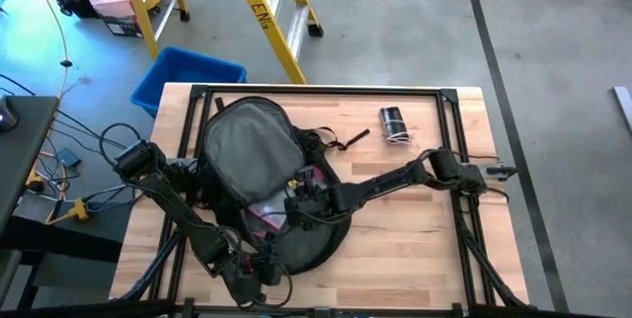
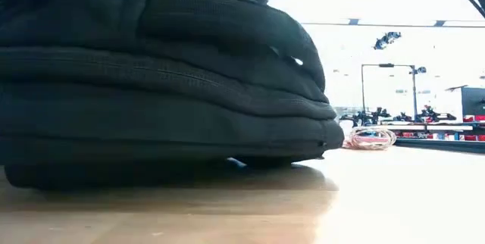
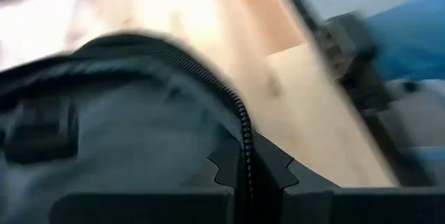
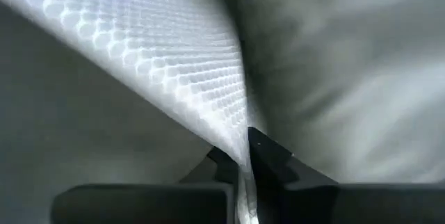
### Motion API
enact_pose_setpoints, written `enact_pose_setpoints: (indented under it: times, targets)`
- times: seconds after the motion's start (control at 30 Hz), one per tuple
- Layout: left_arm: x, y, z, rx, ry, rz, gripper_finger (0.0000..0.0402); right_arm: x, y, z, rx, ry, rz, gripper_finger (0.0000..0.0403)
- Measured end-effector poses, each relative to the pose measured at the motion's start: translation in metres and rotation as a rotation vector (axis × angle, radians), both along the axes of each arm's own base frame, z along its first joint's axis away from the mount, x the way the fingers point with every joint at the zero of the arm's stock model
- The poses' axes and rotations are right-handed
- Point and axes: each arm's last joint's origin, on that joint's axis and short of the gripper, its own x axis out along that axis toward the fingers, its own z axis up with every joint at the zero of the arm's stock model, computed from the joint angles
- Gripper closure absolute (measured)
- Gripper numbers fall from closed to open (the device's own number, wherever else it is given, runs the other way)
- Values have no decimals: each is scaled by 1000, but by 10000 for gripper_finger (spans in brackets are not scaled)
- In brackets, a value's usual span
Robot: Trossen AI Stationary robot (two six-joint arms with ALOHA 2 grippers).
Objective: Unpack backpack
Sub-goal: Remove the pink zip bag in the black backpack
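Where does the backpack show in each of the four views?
High view: backpack lies on the left half of the table, both arms reaching into it.
Low view: its black side fills the left and middle.
Left wrist view: the left gripper is shut on its zipper edge.
Right wrist view: only its grey lining, behind a clear mesh-textured sheet pinched by the right gripper.
Shared landmark: the wooden table.

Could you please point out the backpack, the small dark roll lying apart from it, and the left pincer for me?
backpack (image 1: 247, 135): high view, on its grey padded panel.
small dark roll (image 1: 393, 124): high view, on its middle, lying on the table.
left pincer (image 3: 247, 175): left wrist view, between its fingertips, shut on the backpack's zipper edge.
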Motion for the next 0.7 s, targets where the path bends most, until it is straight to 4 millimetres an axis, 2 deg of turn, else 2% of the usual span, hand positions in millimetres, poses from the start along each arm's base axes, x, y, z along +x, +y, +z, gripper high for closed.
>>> enact_pose_setpoints:
  times: [0.07, 0.13, 0.37, 0.57, 0.7]
  targets:
    - [-1, 4, -2, 21, 9, 49, 400, -4, 12, 22, -5, -49, -7, 402]
    - [-2, 7, -4, 32, 18, 88, 400, -9, 26, 36, -6, -63, 6, 403]
    - [-2, 9, -11, 65, 35, 122, 400, -36, 66, 64, -128, -67, -37, 403]
    - [-2, 10, -13, 82, 34, 131, 400, -73, 78, 91, -224, -61, -188, 403]
    - [-4, 11, -14, 104, 51, 131, 400, -97, 80, 116, -254, -166, -303, 403]
